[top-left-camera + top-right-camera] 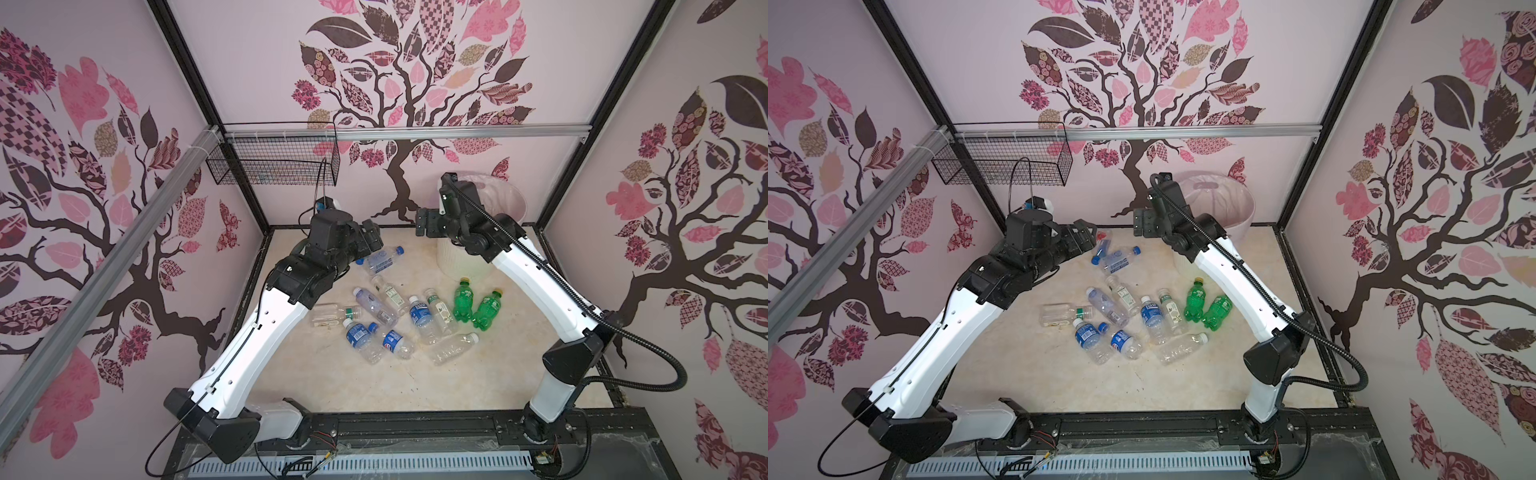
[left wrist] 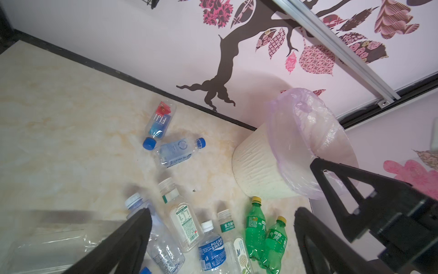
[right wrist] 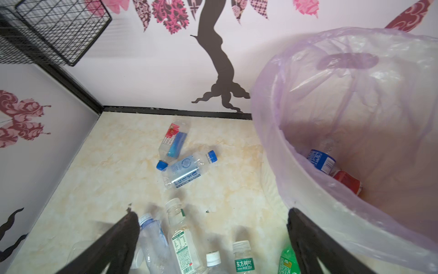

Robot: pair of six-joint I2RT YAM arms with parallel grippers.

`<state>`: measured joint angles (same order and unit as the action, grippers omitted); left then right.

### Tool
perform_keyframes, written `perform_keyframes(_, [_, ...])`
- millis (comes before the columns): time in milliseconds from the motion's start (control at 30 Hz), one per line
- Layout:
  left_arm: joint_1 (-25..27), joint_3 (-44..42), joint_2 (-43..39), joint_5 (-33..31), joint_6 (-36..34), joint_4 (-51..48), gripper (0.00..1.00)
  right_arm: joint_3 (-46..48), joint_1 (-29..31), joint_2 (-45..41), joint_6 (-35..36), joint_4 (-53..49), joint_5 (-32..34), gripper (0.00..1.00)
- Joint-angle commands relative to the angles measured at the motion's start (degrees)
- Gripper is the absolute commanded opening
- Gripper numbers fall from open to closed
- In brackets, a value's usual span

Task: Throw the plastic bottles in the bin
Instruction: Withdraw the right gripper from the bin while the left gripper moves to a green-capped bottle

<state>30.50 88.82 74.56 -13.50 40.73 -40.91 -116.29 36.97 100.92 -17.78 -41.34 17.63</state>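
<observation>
**Bottles strewn on the tabletop, both arms raised with pincers apart**

Most of the plastic bottles (image 1: 419, 316) lie on their sides in a loose cluster on the middle of the marble-patterned tabletop (image 1: 332, 382). Among them are two green bottles (image 1: 463, 300) with yellow caps, side by side and touching, nearest the bin. A further pair lies apart toward the back wall: a Fiji bottle (image 2: 160, 123), with its blue cap just beside a clear blue-capped bottle (image 2: 177, 151). The bin (image 1: 1229, 199) stands upright in the far right corner, its lilac bag folded over the rim. The right wrist view shows a blue-labelled bottle (image 3: 322, 161) and something red (image 3: 348, 181) at its bottom.

The right gripper (image 1: 424, 222) hangs high, just beside the bin's rim on the side facing the table's middle. Its fingers are spread wide with nothing between them. The left gripper (image 1: 1088, 235) hovers above the far pair of bottles, likewise spread and empty. Both arms rise from bases at the near edge, elbows bowed outward, forearms leaning in toward each other. A black wire basket (image 1: 274, 162) hangs on the back wall, far left.
</observation>
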Motion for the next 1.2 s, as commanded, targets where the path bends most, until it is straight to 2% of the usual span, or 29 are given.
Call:
perform_keyframes(0, [-1.3, -5.5, -3.5, -1.9, 2.9, 1.2, 0.97, -1.3, 2.3, 0.1, 0.4, 0.1, 1.7, 0.99])
perform_keyframes(67, [-2.7, -8.2, -5.2, -3.8, 6.2, -0.1, 0.97, -0.9, 3.6, 0.6, 0.5, 0.0, 1.7, 1.0])
perform_keyframes(200, [-10.7, -12.9, -6.6, 2.7, 13.8, -3.2, 0.97, 0.7, 5.9, 1.2, 0.8, 0.8, 1.5, 1.0])
perform_keyframes(367, [-17.8, -17.5, -6.1, 5.4, 22.2, -10.2, 0.97, 3.9, 8.9, 1.6, 0.8, 2.2, 1.6, 1.0])
perform_keyframes(667, [-21.1, -25.5, -5.0, 8.7, 36.3, -12.4, 0.97, 8.9, 14.5, 2.6, 0.9, 3.7, 2.3, 1.0])
perform_keyframes(767, [-22.0, -27.6, -3.2, 11.5, 40.8, -12.4, 0.97, 10.6, 16.6, 2.4, 1.3, 4.4, 2.2, 0.99])
perform_keyframes(1167, [-22.1, -25.8, 7.6, 12.1, 48.3, -15.1, 0.97, 17.2, 20.0, 1.7, 2.1, 9.8, -1.5, 0.99])
